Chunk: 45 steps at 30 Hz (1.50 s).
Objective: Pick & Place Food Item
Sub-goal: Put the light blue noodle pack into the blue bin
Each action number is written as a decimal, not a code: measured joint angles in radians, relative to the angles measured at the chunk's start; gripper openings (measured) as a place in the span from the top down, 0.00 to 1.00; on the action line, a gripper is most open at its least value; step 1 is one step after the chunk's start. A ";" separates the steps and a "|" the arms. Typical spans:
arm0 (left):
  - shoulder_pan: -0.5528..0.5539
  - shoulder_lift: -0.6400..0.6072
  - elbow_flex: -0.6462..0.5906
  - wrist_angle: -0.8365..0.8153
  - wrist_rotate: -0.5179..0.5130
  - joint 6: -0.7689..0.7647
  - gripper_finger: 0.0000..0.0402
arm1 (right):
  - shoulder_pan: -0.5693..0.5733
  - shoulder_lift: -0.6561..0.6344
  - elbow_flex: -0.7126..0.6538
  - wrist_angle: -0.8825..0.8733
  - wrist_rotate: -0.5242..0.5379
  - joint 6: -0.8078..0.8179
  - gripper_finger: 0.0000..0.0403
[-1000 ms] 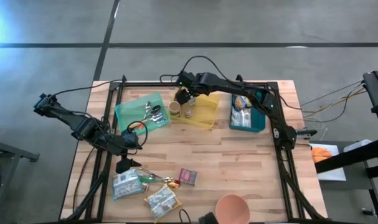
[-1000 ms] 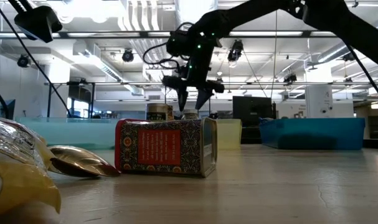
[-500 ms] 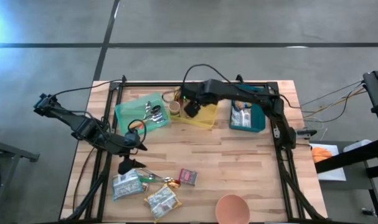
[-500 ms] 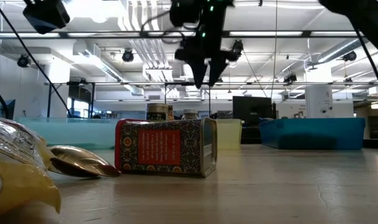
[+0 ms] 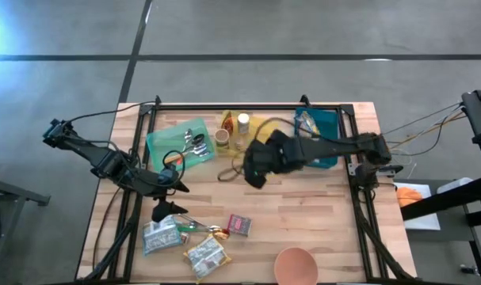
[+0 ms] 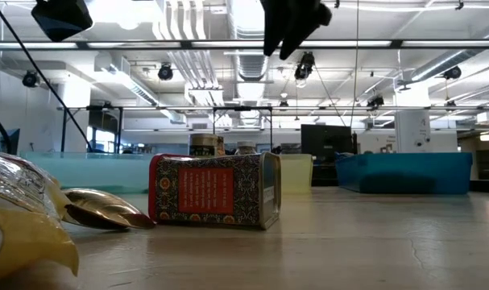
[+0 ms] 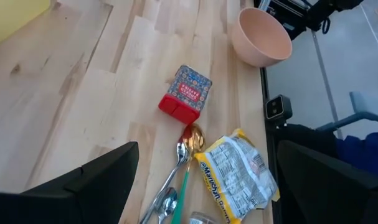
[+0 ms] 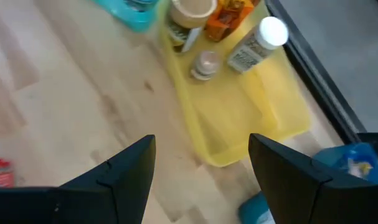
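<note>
On my light wooden table (image 5: 319,214), three trays line the far edge: the green plastic tray (image 5: 162,142) with metal spoons on the left, the yellow plastic tray (image 5: 265,127) with bottles and jars in the middle, the blue plastic tray (image 5: 329,125) on the right. My right claw (image 5: 256,162) hangs above the table just before the yellow tray. My left claw (image 5: 177,184) sits left of centre. Nearer the front lie the red patterned tin box (image 5: 239,225), two foil snack packets (image 5: 205,255) to its left, and the round pink bowl (image 5: 295,266) to its right.
</note>
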<state>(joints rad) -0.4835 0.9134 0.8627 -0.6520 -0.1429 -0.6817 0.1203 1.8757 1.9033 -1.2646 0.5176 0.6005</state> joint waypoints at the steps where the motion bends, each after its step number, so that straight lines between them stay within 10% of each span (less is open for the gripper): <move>1: 0.000 0.000 0.000 0.001 0.000 0.000 0.03 | 0.023 -0.015 -0.029 0.022 0.008 0.014 0.36; 21: 0.001 0.096 -0.004 -0.136 0.078 -0.019 0.03 | 0.276 -0.097 -0.500 0.730 0.002 0.050 0.36; 45: 0.001 0.577 -0.005 -0.320 0.403 0.561 0.03 | 0.315 -0.094 -0.636 0.909 0.001 0.132 0.36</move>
<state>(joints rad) -0.4828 1.4904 0.8581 -0.9723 0.2599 -0.1205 0.4358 1.7817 1.2675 -0.3553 0.5186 0.7326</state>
